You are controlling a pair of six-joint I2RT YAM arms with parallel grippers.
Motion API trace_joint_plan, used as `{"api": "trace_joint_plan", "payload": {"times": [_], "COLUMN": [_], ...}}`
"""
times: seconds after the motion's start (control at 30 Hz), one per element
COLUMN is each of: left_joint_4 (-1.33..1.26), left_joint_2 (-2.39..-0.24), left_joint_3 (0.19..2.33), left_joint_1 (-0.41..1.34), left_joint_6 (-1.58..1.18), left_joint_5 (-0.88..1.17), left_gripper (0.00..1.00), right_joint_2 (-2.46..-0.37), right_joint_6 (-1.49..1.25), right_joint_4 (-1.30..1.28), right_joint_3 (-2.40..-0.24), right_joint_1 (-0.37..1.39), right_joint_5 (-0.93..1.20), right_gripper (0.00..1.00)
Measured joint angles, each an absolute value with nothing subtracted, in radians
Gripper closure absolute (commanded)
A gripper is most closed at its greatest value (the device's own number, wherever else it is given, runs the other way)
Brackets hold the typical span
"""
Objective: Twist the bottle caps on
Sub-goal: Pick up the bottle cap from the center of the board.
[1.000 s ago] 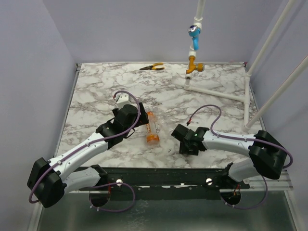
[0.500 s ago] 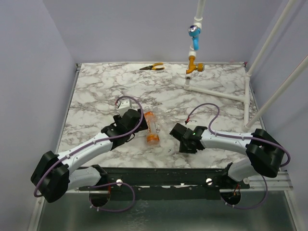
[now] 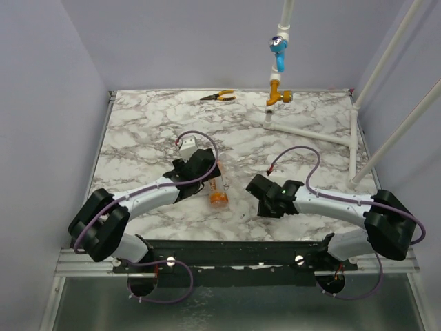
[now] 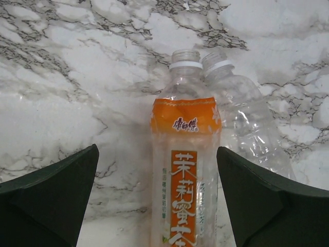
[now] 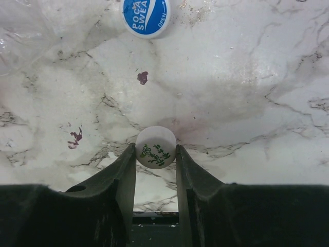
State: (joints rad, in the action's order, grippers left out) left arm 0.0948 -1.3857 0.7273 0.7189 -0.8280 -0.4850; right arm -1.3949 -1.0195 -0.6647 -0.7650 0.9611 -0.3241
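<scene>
A slim clear bottle (image 4: 185,170) with an orange label lies on the marble table, its open neck pointing away from my left wrist camera. A second clear, unlabelled bottle (image 4: 247,128) lies against its right side. My left gripper (image 4: 157,150) is open and hangs over the orange bottle (image 3: 218,193), one finger on each side and apart from it. My right gripper (image 5: 156,149) is shut on the whitish bottle cap (image 5: 156,146), which sits on the table between the fingertips. The blue bottle cap (image 5: 146,15) lies farther out on the table. In the top view my right gripper (image 3: 264,193) hides both caps.
Orange-handled pliers (image 3: 218,96) lie at the table's far edge. Blue and orange valve handles (image 3: 278,69) hang on white pipe at the back, and a white pipe frame (image 3: 310,132) runs along the far right.
My left arm has come down so its open gripper is over the orange bottle. My right gripper has closed on the whitish cap.
</scene>
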Motion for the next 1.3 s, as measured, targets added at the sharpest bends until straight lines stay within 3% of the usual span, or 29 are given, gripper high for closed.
{"api": "trace_joint_plan", "payload": {"times": [0.2,0.37,0.6,0.97,1.23,1.3], "left_joint_4": [-0.001,-0.064,-0.138,-0.054,-0.028,-0.028], "left_joint_2": [-1.478,-1.548,-1.581,-1.581,-1.637,-1.639], "left_joint_3": [0.749,0.757,0.757,0.758,0.807,0.808], "left_joint_1": [0.684,0.635,0.602,0.603,0.602,0.602], "left_joint_6": [-0.833,-0.826,-0.795,-0.893,-0.937,-0.938], "left_joint_5": [-0.474,-0.439,-0.322,-0.334,-0.353,-0.352], "left_gripper": [0.06,0.16,0.11,0.17,0.33,0.41], "right_joint_2": [-1.340,-1.296,-1.246,-1.214,-1.210,-1.210], "right_joint_6": [-1.019,-1.019,-1.019,-1.019,-1.004,-0.995], "right_joint_4": [-0.675,-0.702,-0.737,-0.770,-0.781,-0.780], "right_joint_3": [-0.765,-0.770,-0.801,-0.803,-0.830,-0.836], "right_joint_1": [0.961,0.961,0.961,0.961,0.961,0.961], "right_joint_5": [-0.324,-0.324,-0.330,-0.333,-0.333,-0.333], "right_gripper": [0.68,0.68,0.68,0.68,0.67,0.67]}}
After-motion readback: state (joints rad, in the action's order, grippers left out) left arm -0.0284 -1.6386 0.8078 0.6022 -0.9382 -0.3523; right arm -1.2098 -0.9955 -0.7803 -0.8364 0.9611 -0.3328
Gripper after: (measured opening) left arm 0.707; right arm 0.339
